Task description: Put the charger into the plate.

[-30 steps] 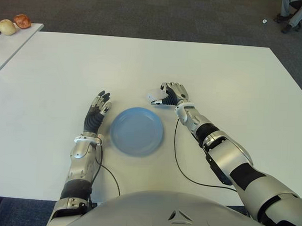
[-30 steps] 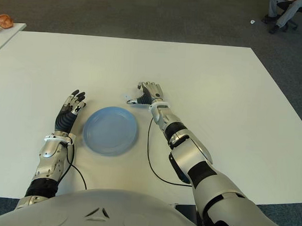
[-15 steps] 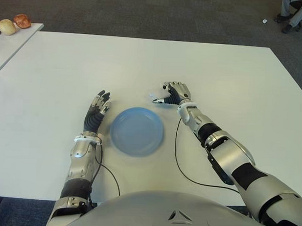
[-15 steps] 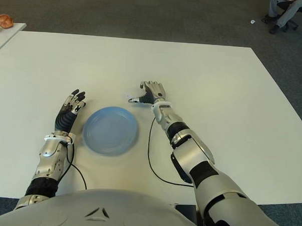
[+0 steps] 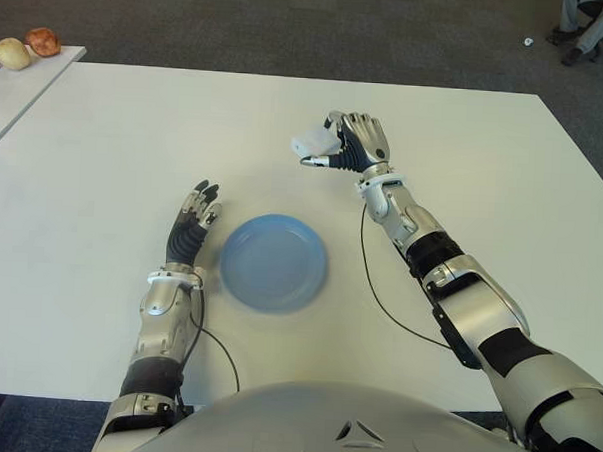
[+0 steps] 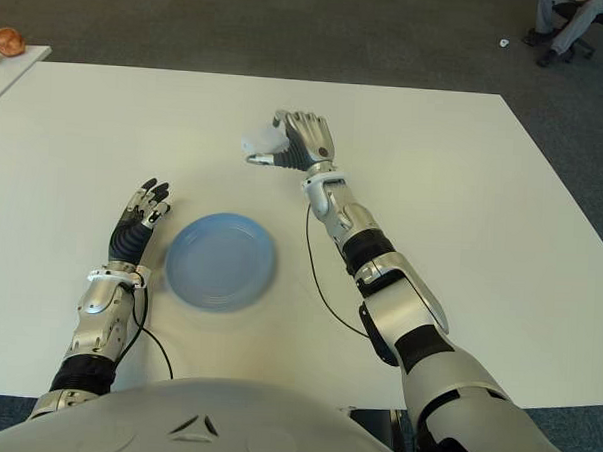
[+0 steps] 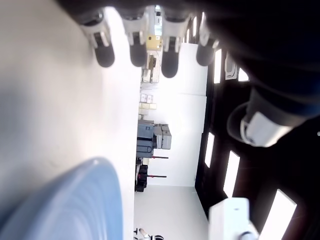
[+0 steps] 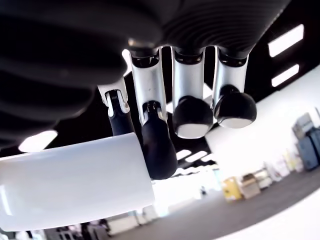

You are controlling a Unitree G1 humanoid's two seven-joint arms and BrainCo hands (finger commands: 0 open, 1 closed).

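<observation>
My right hand (image 5: 337,149) is raised above the white table (image 5: 105,137), beyond the plate, and is shut on a small white charger (image 5: 311,143). Up close in the right wrist view, the charger (image 8: 75,182) is a white block pinched by the thumb and curled fingers (image 8: 155,145). A round blue plate (image 5: 274,262) lies on the table nearer to me, with nothing in it. My left hand (image 5: 194,221) shows just left of the plate, fingers stretched and holding nothing. The plate's rim (image 7: 75,200) also shows in the left wrist view.
A black cable (image 5: 364,279) trails from the right arm across the table. At the far left, a second table (image 5: 28,79) carries a few round things (image 5: 29,46). A seated person's legs (image 5: 591,23) show at the far right on the carpet.
My right hand has risen from the tabletop, taking the charger up with it. The left hand and plate have stayed put.
</observation>
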